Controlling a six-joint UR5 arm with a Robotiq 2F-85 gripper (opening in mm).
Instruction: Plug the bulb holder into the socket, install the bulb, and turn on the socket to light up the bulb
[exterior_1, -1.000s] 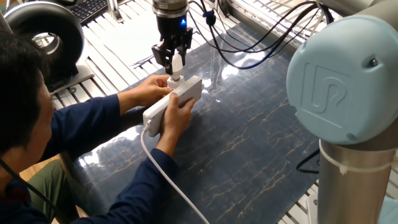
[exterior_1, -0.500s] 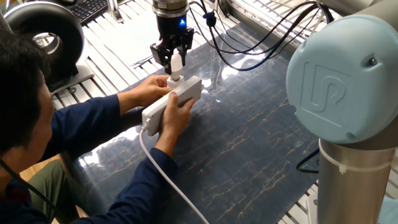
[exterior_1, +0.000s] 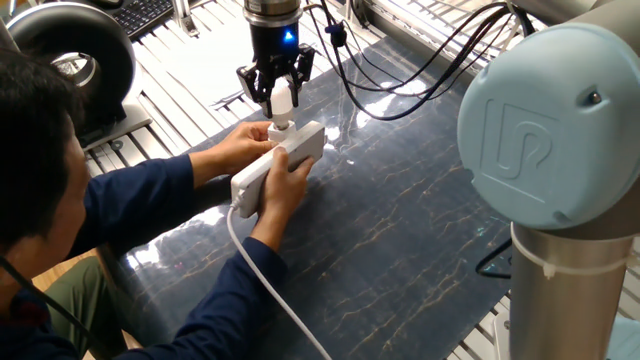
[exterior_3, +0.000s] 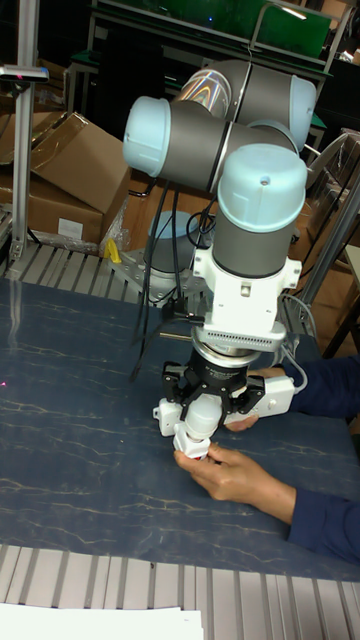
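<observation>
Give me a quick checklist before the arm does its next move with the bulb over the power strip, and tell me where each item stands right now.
1. Bulb held between the fingers of the gripper: ok.
2. Bulb holder seated on the socket: ok, it stands at the strip's far end.
3. Bulb lined up above the holder: ok in both views, roughly upright.
4. Bulb screwed fully home: cannot tell, the joint is hidden.
5. Socket steadied: ok, the person's hands grip it.
6. Hands clear of the gripper: not ok, one hand sits right beside the holder under the fingers.
</observation>
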